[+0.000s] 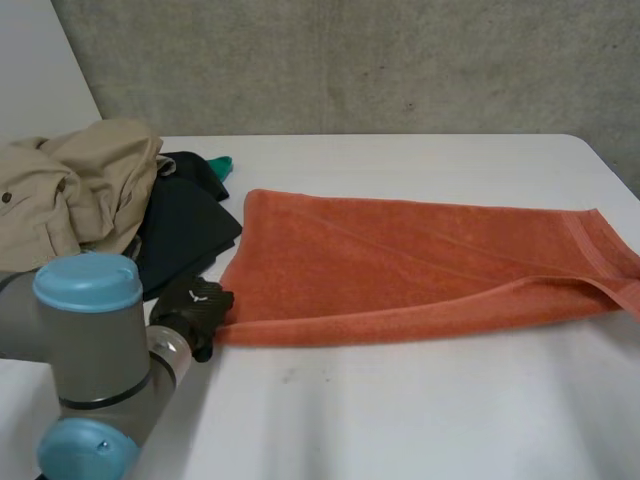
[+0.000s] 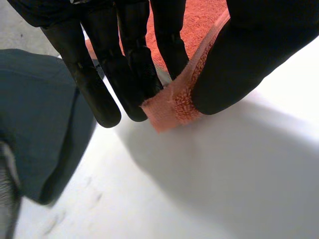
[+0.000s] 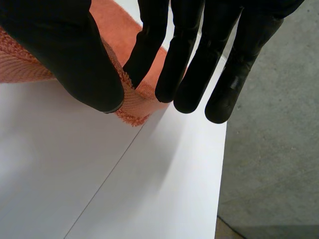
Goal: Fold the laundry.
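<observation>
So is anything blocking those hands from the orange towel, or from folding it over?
Nothing visible does. The left hand and the right hand each pinch a near corner of the orange towel. The table beyond its far edge is bare. The dark garment lies beside its left edge, off the fold's path.

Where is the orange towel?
Head view: the towel lies on the table right of the clothes pile; left hand and right hand pinch its near corners.
</observation>
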